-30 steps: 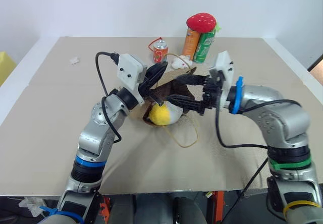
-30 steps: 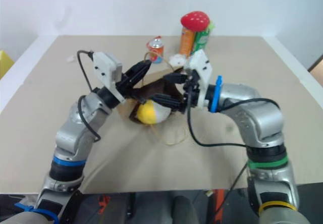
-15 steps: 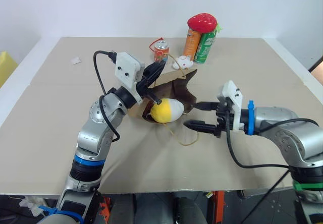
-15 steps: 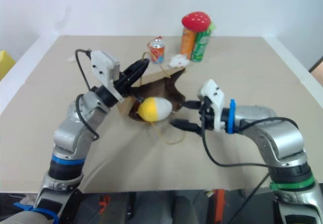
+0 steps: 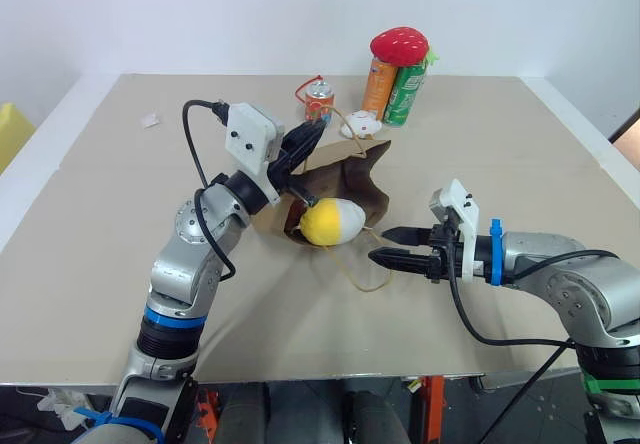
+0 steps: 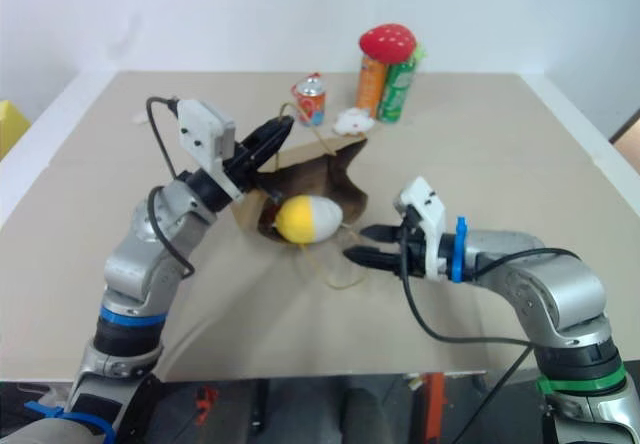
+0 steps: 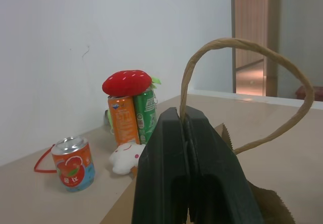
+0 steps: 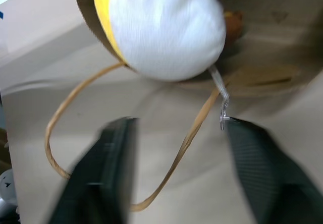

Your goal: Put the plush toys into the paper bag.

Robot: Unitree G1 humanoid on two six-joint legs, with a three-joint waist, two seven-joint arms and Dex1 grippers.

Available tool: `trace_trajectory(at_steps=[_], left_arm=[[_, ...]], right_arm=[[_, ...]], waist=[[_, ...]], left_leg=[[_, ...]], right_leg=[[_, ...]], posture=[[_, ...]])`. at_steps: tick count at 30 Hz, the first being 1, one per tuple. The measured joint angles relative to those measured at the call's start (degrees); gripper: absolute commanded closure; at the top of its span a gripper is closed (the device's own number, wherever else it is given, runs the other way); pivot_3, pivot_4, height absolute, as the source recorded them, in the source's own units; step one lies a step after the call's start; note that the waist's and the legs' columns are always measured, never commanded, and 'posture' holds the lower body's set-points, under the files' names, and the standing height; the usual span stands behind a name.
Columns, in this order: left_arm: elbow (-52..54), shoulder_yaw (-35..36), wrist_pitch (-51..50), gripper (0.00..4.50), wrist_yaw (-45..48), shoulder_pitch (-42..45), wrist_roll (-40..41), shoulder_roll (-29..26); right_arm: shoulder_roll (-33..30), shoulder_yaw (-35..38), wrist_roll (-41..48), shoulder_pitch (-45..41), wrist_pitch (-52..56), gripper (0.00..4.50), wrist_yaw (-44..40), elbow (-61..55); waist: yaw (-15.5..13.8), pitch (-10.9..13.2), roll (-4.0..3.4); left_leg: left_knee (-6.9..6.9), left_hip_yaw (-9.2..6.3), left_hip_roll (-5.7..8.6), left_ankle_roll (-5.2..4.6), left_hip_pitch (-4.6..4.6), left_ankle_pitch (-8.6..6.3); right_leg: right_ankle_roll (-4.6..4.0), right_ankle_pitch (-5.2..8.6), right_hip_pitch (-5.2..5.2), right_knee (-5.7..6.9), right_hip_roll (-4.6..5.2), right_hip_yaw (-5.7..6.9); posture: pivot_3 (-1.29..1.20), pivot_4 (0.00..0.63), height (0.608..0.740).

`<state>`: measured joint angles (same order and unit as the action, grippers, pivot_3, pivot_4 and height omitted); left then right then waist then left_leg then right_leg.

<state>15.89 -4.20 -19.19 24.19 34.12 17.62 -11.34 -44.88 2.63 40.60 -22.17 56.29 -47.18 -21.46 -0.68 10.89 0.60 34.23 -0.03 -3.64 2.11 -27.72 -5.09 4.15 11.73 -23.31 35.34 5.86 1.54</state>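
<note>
The right gripper has backed away, fingers apart and empty, leaving the round yellow-and-white plush toy in the mouth of the brown kraft paper bag; the left gripper stays pinched on the bag's cord handle.

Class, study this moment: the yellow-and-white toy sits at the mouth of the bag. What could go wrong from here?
1. The yellow-and-white toy lies half out of the paper bag; it may roll out.
2. The left claw grips only one cord handle, so the bag could sag or tip.
3. The right claw hovers over the other cord loop and could snag it.
</note>
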Motion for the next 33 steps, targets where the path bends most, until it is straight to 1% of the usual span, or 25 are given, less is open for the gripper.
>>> trace_trajectory(at_steps=[1, 2, 3, 8, 11, 14, 15, 16, 20, 22, 24, 29, 33], left_arm=[[0.00, 0.00, 0.00, 4.50, 0.00, 0.00, 0.00, 0.00], [0.00, 0.00, 0.00, 4.50, -0.01, 0.00, 0.00, 0.00], [0.00, 0.00, 0.00, 4.50, -0.01, 0.00, 0.00, 0.00], [0.01, -0.01, 0.00, 4.50, -0.01, 0.00, 0.03, -0.02], [0.00, -0.03, 0.00, 4.50, 0.01, 0.00, 0.02, -0.09], [-0.23, -0.03, 0.07, 4.50, 0.19, 0.17, -0.01, -0.35], [-0.52, 0.05, 0.20, 4.50, 0.35, 0.45, -0.01, -0.53], [-0.60, 0.09, 0.22, 4.50, 0.37, 0.47, -0.01, -0.55], [-3.28, 0.89, 0.59, 4.50, 0.97, 3.04, 0.03, -0.90], [-4.38, 1.31, 0.73, 4.50, 1.13, 4.08, 0.10, -0.92], [-5.23, 1.83, 0.82, 4.50, 1.14, 4.65, 0.12, -0.95], [-6.70, 2.55, 0.62, 4.50, 1.44, 4.90, 0.14, -1.98], [-6.72, 2.58, -0.14, 4.50, 2.16, 4.72, 0.30, -3.31]], right_arm=[[-0.11, -0.01, 0.05, 0.43, 0.11, 3.38, -0.20, -0.08], [-0.42, -0.02, 0.17, 1.03, 0.20, 4.11, -0.46, -0.18], [-0.50, -0.03, 0.17, 1.17, 0.26, 4.39, -0.50, -0.18], [-1.86, -0.28, 0.02, 1.96, -0.53, 4.39, -2.14, -0.18], [-1.95, 0.45, 1.17, 0.52, -1.15, 4.39, -3.47, 0.16], [-3.07, 3.72, 4.96, -6.05, 1.12, 4.39, -4.32, 2.76], [-5.35, 6.57, 6.40, -10.36, 1.75, 4.39, -5.13, 3.91], [-5.57, 6.81, 6.50, -10.74, 1.83, 4.39, -5.22, 3.97], [-7.39, 7.48, 11.19, -18.55, 5.71, 4.39, -7.85, 6.56], [-7.17, 7.48, 12.12, -20.52, 6.40, 4.39, -7.81, 8.08], [-7.13, 7.42, 11.90, -21.12, 6.08, 4.39, -7.77, 8.96], [-6.88, 3.96, 8.91, -19.90, 3.65, 4.39, -9.35, 9.91], [-6.62, 3.25, 7.16, -19.91, 1.63, 4.39, -10.44, 11.54]], waist=[[0.00, 0.00, 0.00], [0.00, 0.00, 0.00], [0.00, 0.00, 0.00], [0.01, 0.00, 0.00], [0.01, 0.00, 0.00], [0.03, 0.03, -0.03], [0.01, 0.03, -0.02], [0.00, 0.02, -0.02], [0.02, 0.03, -0.01], [0.03, 0.03, -0.01], [0.02, 0.03, -0.01], [0.05, 0.03, -0.02], [0.04, 0.03, -0.02]], left_leg=[[0.00, 0.00, 0.00, 0.00, 0.00, 0.00], [0.00, 0.00, 0.00, 0.00, 0.00, 0.00], [0.00, 0.00, 0.00, 0.00, 0.00, 0.00], [0.00, 0.00, 0.00, 0.00, 0.00, 0.00], [0.01, 0.00, 0.00, 0.00, 0.00, 0.00], [0.07, 0.02, 0.01, 0.04, -0.01, -0.02], [0.06, 0.02, 0.00, 0.07, 0.00, -0.05], [0.06, 0.01, 0.00, 0.08, 0.00, -0.05], [0.06, 0.02, 0.00, 0.09, -0.02, -0.06], [0.07, 0.02, 0.00, 0.09, -0.02, -0.06], [0.06, 0.02, 0.00, 0.09, -0.02, -0.06], [0.04, 0.03, 0.00, 0.01, -0.03, -0.01], [0.05, 0.03, 0.00, 0.02, -0.02, -0.01]], right_leg=[[0.00, 0.00, 0.00, 0.00, 0.00, 0.00], [0.00, 0.00, 0.00, 0.00, 0.00, 0.00], [0.00, 0.00, 0.00, 0.00, 0.00, 0.00], [0.01, -0.01, -0.01, 0.00, 0.00, -0.01], [0.01, -0.04, -0.02, 0.00, 0.00, -0.02], [0.01, -0.13, -0.03, 0.00, 0.00, -0.07], [0.01, -0.13, -0.02, 0.00, 0.00, -0.03], [0.01, -0.13, -0.03, 0.00, 0.00, -0.03], [0.00, -0.13, -0.03, -0.01, 0.00, -0.04], [0.00, -0.13, -0.05, -0.01, 0.00, -0.05], [0.02, -0.12, -0.04, -0.01, 0.00, -0.05], [0.04, -0.10, -0.08, -0.01, 0.00, -0.06], [0.04, -0.10, -0.06, -0.01, 0.00, -0.07]], posture=[[0.00, 0.150, 0.740], [0.00, 0.150, 0.740], [0.00, 0.150, 0.740], [0.00, 0.150, 0.740], [0.00, 0.150, 0.740], [0.00, 0.150, 0.740], [0.00, 0.150, 0.740], [0.00, 0.150, 0.740], [0.00, 0.150, 0.740], [0.00, 0.150, 0.740], [0.00, 0.150, 0.740], [0.00, 0.150, 0.740], [0.00, 0.150, 0.740]])
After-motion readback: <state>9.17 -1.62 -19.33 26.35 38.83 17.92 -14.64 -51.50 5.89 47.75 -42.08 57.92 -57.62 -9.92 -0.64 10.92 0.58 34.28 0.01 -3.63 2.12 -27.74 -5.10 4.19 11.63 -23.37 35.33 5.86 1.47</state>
